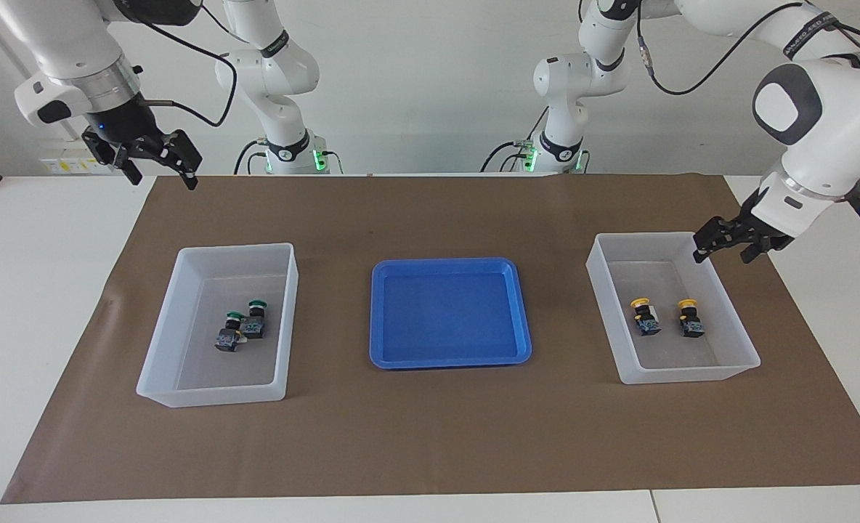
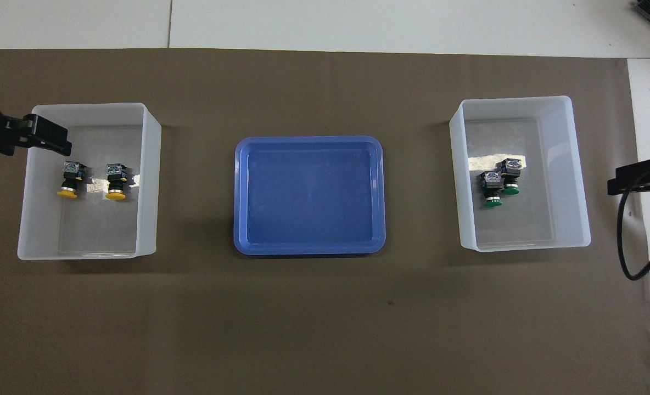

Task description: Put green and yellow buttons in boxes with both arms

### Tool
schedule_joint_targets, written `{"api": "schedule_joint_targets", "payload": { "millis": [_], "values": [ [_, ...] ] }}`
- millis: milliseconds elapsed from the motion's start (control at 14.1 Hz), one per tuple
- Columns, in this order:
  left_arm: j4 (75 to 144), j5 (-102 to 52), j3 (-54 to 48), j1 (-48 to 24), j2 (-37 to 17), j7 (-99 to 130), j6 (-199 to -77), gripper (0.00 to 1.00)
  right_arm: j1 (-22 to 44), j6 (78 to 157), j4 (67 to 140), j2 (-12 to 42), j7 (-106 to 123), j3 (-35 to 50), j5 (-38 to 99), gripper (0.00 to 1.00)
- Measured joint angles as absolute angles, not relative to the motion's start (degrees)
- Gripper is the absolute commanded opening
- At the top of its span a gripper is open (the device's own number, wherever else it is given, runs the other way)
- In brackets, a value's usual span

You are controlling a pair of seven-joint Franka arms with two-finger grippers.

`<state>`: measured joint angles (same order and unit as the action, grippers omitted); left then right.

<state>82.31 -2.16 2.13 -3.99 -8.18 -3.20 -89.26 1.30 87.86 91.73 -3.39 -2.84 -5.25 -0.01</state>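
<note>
right jaws (image 1: 160, 161) spread wide, holding nothing, hanging over the desk's (image 1: 52, 290) edge | green buttons (image 1: 241, 328) touching in box (image 1: 216, 392) at that arm's end | blue tray (image 1: 449, 356) mid-desk | yellow buttons (image 1: 666, 316) side by side in other box (image 1: 684, 374) | left jaws (image 1: 733, 241) parted, holding nothing, above that box's rim

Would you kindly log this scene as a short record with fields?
yellow buttons: two, in the box at the left arm's end
green buttons: two, touching, in the box at the right arm's end
blue tray: between the boxes, nothing in it
left gripper: jaws open, holding nothing, over its box's rim
right gripper: jaws open, waiting, raised off the mat's edge
</note>
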Motion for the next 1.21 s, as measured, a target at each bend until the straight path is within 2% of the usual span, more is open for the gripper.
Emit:
{"api": "schedule_joint_targets", "payload": {
  "millis": [213,426,1206],
  "values": [
    [87.3,-2.1,2.0,-6.2,-3.0,-1.0,-88.9,0.95,2.4,87.9,91.7,-3.4,-2.8,-5.0,0.0,1.00],
    [91.5,-2.1,2.0,-6.7,-1.2,-0.1,-94.3,1.00,3.2,87.9,91.7,-3.4,-2.8,-5.0,0.0,1.00],
    [91.8,1.2,2.7,-6.5,-0.4,-0.1,-95.7,1.00,3.1,87.9,91.7,-3.6,-2.8,-5.0,0.0,1.00]
  ]
}}
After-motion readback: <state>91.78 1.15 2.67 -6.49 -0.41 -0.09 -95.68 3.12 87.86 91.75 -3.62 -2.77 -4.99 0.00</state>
